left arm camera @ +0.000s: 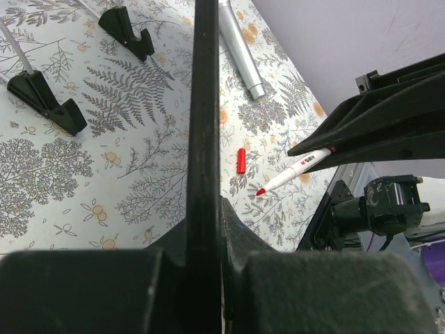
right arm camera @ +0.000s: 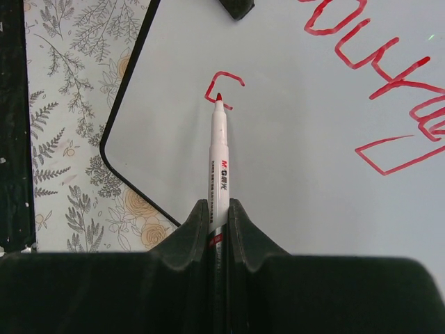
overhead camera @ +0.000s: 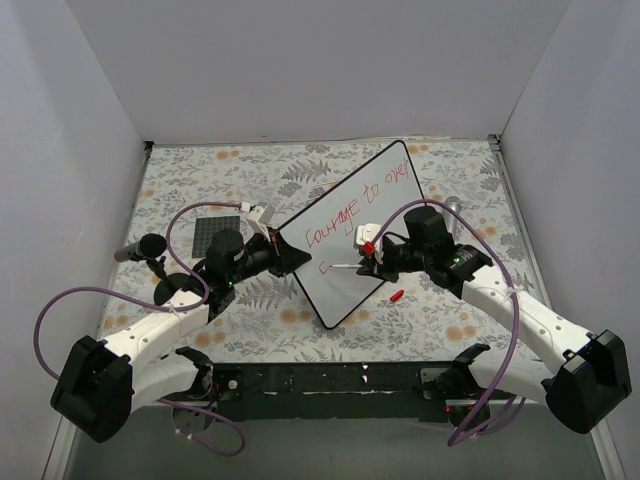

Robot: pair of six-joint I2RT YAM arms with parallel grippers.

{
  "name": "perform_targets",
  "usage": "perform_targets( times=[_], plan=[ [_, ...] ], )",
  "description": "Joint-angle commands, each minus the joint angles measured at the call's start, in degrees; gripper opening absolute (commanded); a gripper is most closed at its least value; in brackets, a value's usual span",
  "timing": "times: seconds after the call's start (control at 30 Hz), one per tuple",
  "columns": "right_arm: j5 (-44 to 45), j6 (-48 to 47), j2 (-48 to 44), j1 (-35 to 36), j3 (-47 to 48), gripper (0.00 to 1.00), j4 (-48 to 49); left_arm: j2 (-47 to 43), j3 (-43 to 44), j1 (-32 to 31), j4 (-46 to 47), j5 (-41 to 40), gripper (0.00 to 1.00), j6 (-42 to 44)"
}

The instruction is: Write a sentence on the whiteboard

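On a fern-print tablecloth [overhead camera: 190, 180] between white walls [overhead camera: 300, 60], left end effector [overhead camera: 297, 256] clamping whiteboard [overhead camera: 335, 290], right end effector [right arm camera: 218, 209] gripping marker [right arm camera: 219, 160].

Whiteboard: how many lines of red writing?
2. A long line crosses the whiteboard; below it, one started letter sits at the marker tip. The right gripper may hide more.

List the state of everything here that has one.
whiteboard: clamped at its edge by the left gripper.
marker: uncapped, held in the right gripper, tip near the whiteboard.
cap: off, lying on the table.
sentence: unfinished, second line barely begun.
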Motion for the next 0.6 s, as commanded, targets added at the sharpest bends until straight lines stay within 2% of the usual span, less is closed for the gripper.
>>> perform_targets(
  times=[0.0,0.57],
  plan=[
    [0.74,0.57,-0.23,-0.15,-0.31,0.01,3.12,-0.77,1.26,-0.31,3.34,-0.41,0.0,1.12],
    [-0.67,-2.68,0.47,-0.24,0.48,0.01,1.19,-1.47,0.21,-0.31,4.31,-0.58,0.0,0.59]
  ],
)
